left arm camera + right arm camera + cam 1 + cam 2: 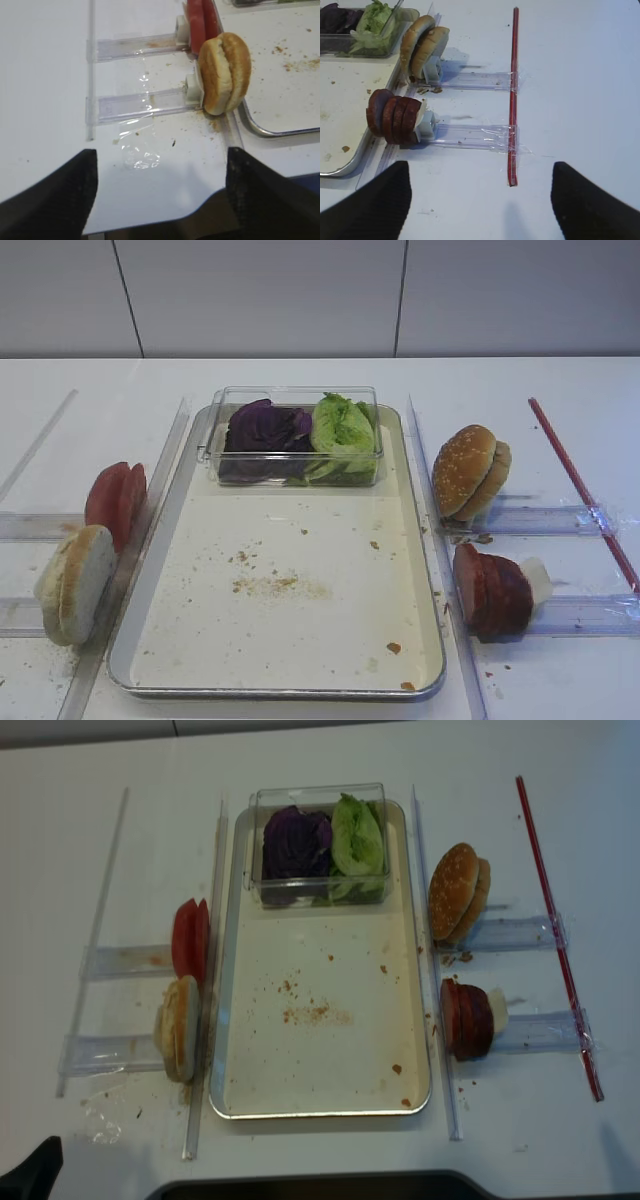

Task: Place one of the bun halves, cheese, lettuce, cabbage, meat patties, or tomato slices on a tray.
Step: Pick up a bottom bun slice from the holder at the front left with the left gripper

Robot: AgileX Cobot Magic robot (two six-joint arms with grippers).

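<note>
The silver tray point(300, 640) lies mid-table, its floor bare but for crumbs. Lettuce point(342, 435) and purple cabbage point(265, 428) sit in a clear box point(296, 394) at its far end. To the left stand tomato slices point(115, 500) and bun halves point(75, 582) on edge in holders. To the right stand meat patties point(490, 592). No cheese is in view. My left gripper point(160, 195) hangs open over the table's front edge, short of the bun halves point(225, 72). My right gripper point(480, 200) is open and empty, near the patties point(395, 117).
A sesame bun point(470, 470) stands on edge in a holder right of the tray. A red strip point(580, 485) is taped along the far right. Clear plastic rails point(435, 540) flank the tray. Crumbs lie around the holders.
</note>
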